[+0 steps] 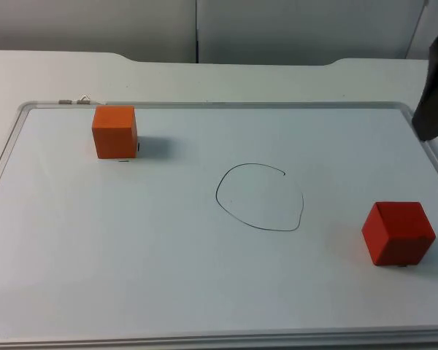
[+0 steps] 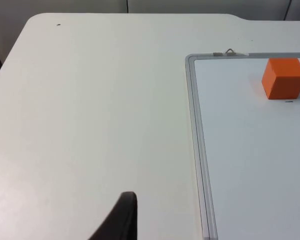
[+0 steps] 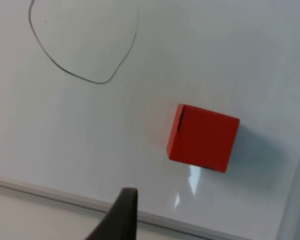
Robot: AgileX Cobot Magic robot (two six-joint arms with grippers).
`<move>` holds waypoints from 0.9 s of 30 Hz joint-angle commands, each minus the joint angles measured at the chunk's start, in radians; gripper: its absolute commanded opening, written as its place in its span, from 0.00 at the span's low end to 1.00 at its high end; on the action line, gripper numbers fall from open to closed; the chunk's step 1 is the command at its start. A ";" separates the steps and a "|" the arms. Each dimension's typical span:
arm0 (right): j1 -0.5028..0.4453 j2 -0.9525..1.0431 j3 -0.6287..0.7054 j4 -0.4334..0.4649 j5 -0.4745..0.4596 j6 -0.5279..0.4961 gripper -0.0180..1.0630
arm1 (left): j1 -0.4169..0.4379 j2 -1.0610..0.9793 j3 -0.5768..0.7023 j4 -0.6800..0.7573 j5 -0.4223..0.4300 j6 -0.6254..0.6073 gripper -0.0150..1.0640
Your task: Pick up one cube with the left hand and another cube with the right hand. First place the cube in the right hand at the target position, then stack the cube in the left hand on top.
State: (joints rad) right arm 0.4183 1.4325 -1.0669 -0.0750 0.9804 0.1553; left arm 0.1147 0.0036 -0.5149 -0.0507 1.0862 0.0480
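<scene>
Right gripper (image 3: 121, 220) of mine hangs above the near right of the whiteboard (image 1: 204, 292), the red cube (image 3: 203, 136) just ahead; it's empty, but I can't tell whether it's open or closed. Left gripper (image 2: 121, 220) waits off the board's left edge, the orange cube (image 2: 284, 78) well off, far left. Between them the drawn circle (image 1: 260, 197) holds nothing.

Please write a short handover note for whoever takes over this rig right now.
Left gripper: off the whiteboard, over bare table, holding nothing.
Right gripper: above the red cube, holding nothing.
Orange cube: far left of the whiteboard.
Red cube: near right, outside the drawn circle.
Done: nothing picked up.
Left: grasp both cubes, place the red in the circle, stack the orange on it.
</scene>
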 commanded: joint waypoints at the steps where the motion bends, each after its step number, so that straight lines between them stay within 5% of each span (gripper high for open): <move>1: 0.010 0.038 0.007 -0.020 -0.019 0.022 0.97 | -0.006 -0.004 0.004 -0.006 -0.011 -0.004 0.99; 13: 0.010 0.049 0.285 -0.039 -0.366 0.189 0.97 | -0.006 -0.004 0.004 -0.006 -0.011 -0.004 0.99; 15: 0.010 0.054 0.285 -0.114 -0.422 0.283 0.97 | -0.006 -0.004 0.004 -0.006 -0.011 -0.004 0.99; 19: 0.010 0.108 0.263 -0.192 -0.418 0.364 0.96 | -0.006 -0.004 0.004 -0.006 -0.011 -0.004 0.99; 27: 0.010 0.244 0.257 -0.182 -0.482 0.360 0.96 | -0.006 -0.004 0.004 -0.006 -0.011 -0.004 0.99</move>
State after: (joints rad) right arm 0.4226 1.6737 -0.8030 -0.2510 0.5146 0.5102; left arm 0.1147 0.0036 -0.5149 -0.0507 1.0862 0.0480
